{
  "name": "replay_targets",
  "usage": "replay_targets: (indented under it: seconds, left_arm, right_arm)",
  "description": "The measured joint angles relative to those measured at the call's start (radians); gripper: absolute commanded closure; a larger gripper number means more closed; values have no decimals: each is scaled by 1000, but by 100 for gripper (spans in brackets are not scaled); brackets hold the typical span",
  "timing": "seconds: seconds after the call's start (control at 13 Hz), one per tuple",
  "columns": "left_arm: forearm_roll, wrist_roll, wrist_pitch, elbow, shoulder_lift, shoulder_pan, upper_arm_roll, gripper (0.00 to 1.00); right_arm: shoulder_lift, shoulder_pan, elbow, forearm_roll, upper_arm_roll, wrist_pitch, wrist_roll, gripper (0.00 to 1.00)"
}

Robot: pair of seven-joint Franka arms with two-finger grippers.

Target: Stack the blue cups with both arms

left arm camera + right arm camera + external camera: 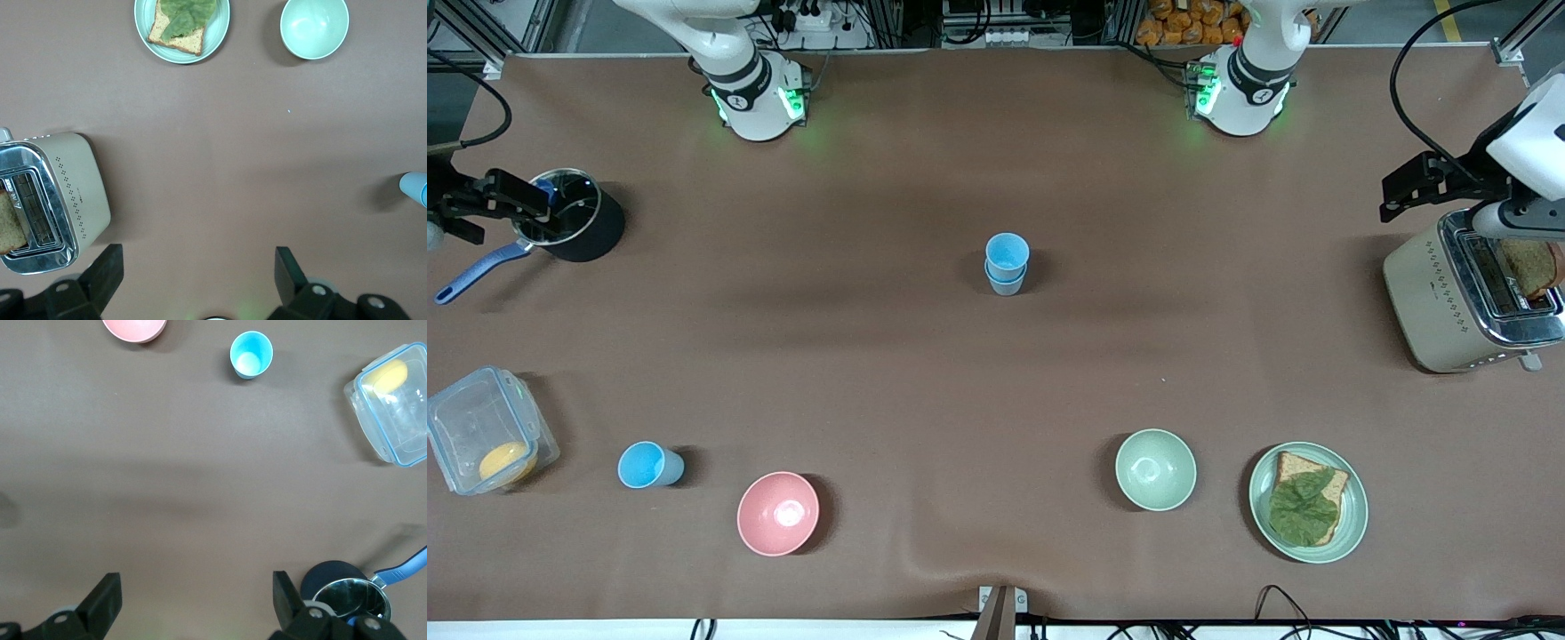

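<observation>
A bright sky-blue cup (1007, 253) sits nested in a paler grey-blue cup (1006, 284) at the middle of the table; its edge shows in the left wrist view (415, 189). Another sky-blue cup (648, 465) stands upright beside the pink bowl toward the right arm's end, and shows in the right wrist view (251, 355). My left gripper (1400, 196) (199, 259) is open and empty, up over the table next to the toaster. My right gripper (489, 209) (197, 585) is open and empty, up beside the pot.
A toaster (1449, 302) with a bread slice stands at the left arm's end. A plate (1258, 514) of bread and lettuce and a pale green bowl (1155, 469) lie near the front camera. A pink bowl (777, 513), a clear container (467, 418) and a pot (578, 222) are at the right arm's end.
</observation>
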Motion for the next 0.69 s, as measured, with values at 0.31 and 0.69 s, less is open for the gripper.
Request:
replay_targets:
  seconds: [0.31,0.69]
  left_arm:
    - [0,0,0,8,0,2,5,0]
    - [3,0,0,23,0,11,42,0]
  right_arm:
    - [1,0,0,0,0,-5,0,0]
    - [2,0,0,0,0,-7,0,0]
